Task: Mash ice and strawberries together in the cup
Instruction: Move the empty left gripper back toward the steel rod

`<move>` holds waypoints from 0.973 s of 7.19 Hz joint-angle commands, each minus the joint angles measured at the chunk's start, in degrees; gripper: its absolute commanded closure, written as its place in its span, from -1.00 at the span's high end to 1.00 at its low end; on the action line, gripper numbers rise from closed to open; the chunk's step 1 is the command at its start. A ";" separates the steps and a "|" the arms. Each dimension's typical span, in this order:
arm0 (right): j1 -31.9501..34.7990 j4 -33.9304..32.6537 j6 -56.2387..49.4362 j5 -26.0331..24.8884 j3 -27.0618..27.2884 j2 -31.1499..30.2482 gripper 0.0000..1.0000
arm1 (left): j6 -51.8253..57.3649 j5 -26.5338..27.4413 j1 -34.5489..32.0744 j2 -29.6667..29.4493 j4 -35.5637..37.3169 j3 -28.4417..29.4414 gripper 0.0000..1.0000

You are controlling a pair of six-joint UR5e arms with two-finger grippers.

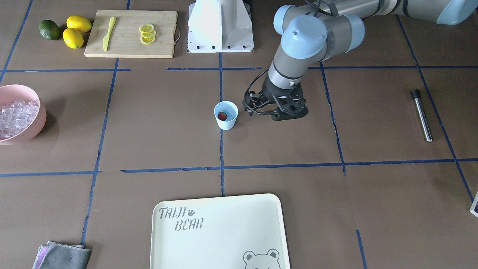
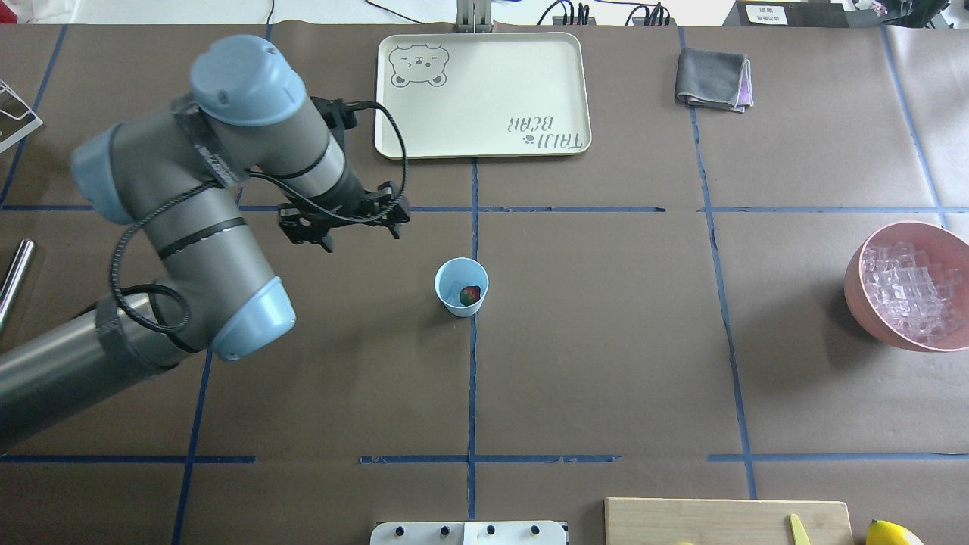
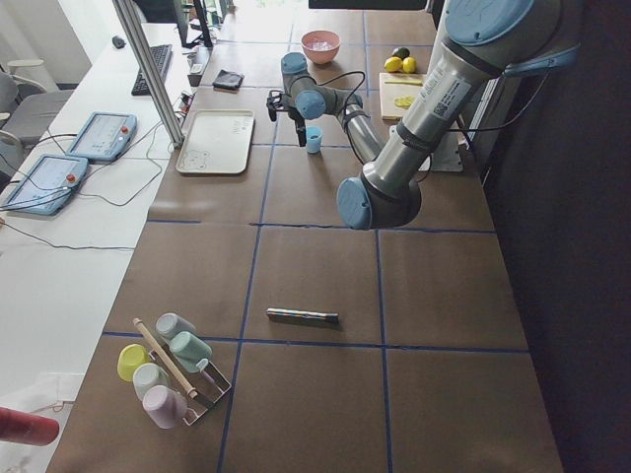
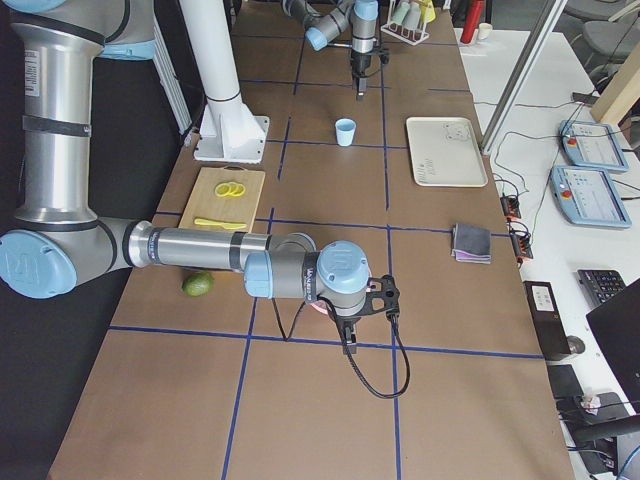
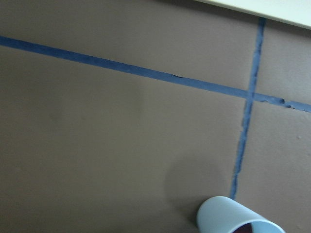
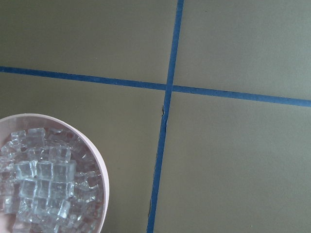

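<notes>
The pale blue cup (image 1: 226, 118) (image 2: 452, 281) stands upright at the table's middle, on a blue tape line. One red strawberry (image 1: 222, 116) (image 2: 470, 295) lies inside it. The ice (image 1: 15, 116) (image 2: 911, 294) (image 6: 43, 180) is heaped in a pink bowl (image 1: 37, 123) at the table's right end. My left gripper (image 1: 274, 112) (image 2: 359, 236) hovers open and empty beside the cup, a short way off. The left wrist view catches the cup (image 5: 228, 217) at its bottom edge. My right gripper (image 4: 349, 338) hangs by the pink bowl; it is open.
A metal rod with a black tip (image 1: 422, 115) (image 3: 302, 315) lies on the table's left part. A cream tray (image 2: 484, 94) and a grey cloth (image 2: 711, 77) sit at the far side. The cutting board (image 1: 130, 48) holds lemon slices and a yellow knife, with lemons and a lime beside it.
</notes>
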 commanded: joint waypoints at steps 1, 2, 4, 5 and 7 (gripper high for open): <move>0.00 0.02 0.61 -0.43 -0.04 0.03 0.99 | 17.45 -0.95 -7.02 8.67 9.29 -10.61 1.00; 0.00 0.02 1.14 -0.34 0.05 0.03 0.99 | 24.75 -0.95 -9.93 15.40 10.20 -14.91 1.00; 0.00 0.02 1.14 -0.34 0.05 0.03 0.99 | 36.90 -1.64 -15.90 25.63 8.63 -16.63 1.00; 0.00 0.11 1.23 -0.34 0.05 0.03 0.99 | 39.48 -3.56 -18.28 29.84 6.54 -16.37 1.00; 0.00 0.11 1.23 -0.34 0.05 0.12 0.99 | 39.50 -3.76 -21.02 35.84 -4.14 -13.05 1.00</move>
